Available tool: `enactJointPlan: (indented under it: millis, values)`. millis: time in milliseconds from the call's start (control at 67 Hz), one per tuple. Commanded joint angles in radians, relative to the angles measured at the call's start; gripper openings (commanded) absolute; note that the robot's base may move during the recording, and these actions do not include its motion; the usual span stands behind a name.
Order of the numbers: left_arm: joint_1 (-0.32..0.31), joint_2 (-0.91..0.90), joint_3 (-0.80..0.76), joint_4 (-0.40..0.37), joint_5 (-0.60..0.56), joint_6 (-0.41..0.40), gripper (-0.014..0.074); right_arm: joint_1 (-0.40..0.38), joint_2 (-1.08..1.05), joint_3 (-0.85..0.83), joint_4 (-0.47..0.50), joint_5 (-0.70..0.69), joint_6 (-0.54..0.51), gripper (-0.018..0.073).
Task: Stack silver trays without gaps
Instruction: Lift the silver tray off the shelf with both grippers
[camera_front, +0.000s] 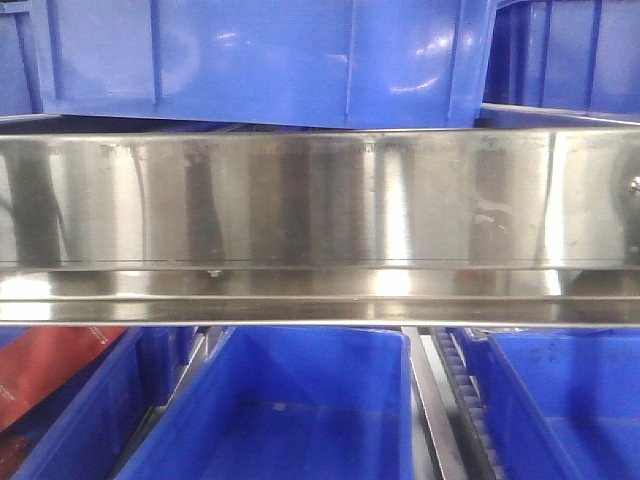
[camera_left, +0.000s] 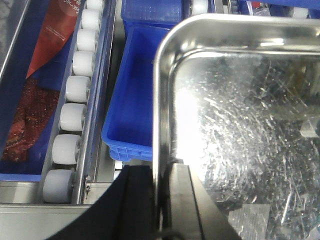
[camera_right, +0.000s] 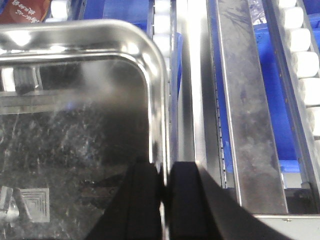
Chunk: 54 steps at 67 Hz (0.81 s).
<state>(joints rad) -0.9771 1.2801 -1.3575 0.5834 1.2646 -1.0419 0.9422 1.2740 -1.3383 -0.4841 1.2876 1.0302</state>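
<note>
The left end effector (camera_left: 161, 175) and right end effector (camera_right: 165, 175) each pinch an opposite rim of the shallow, shiny stainless-steel tray (camera_left: 240, 125), held over a blue plastic bin (camera_left: 131, 100) — probably a two-sided grip to keep it level for nesting.

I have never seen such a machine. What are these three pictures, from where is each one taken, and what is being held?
This is a robot with two arms; each ends in a two-fingered hand with a camera at the wrist. The front view shows a long shiny steel shelf rail with blue plastic bins above and below it; no hand appears there. The left wrist view shows the left hand shut on the rim of a shallow silver steel tray. The right wrist view shows the right hand pinching the rim of a silver tray likewise, probably the same tray's opposite side. Near the tray run white rollers, with a red packet beyond them.
</note>
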Motion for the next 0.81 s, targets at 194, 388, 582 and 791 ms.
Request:
enactJointPlan:
  millis: [194,388,582,791]
  values:
    - [-0.006,-0.004,-0.002,-0.015,-0.067,-0.002,-0.0017,0.008,-0.005,-0.004,0.0,-0.088,-0.001,-0.0006]
    - [-0.006,-0.004,-0.002,-0.011,-0.078,-0.002,-0.0017,0.008,-0.005,-0.004,0.0,-0.088,-0.001,-0.0006]
    - [-0.006,-0.004,-0.002,0.013,-0.08,-0.002,-0.0017,0.008,-0.005,-0.004,0.0,-0.09,-0.001,-0.0006]
    - [-0.006,-0.004,-0.002,0.038,-0.08,-0.002,-0.0017,0.008,-0.005,-0.004,0.0,-0.092,-0.001,-0.0006]
